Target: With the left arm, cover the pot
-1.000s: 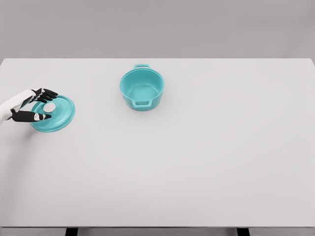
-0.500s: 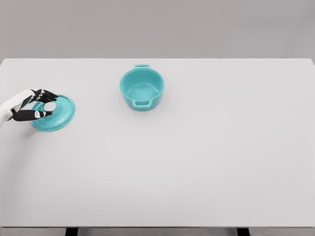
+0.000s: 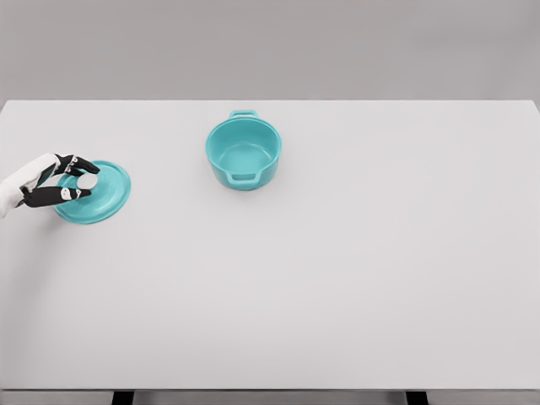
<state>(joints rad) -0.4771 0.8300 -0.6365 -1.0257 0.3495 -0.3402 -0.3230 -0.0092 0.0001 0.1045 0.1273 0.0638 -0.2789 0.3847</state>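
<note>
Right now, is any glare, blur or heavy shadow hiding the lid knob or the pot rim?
Head view: lighting is flat and even, no glare, only faint shadows. The pot rim is sharp; the lid knob is partly hidden by the left hand fingers, not by blur.

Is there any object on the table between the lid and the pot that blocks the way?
No. Only bare table lies between the lid, at the left hand, and the open pot.
</note>
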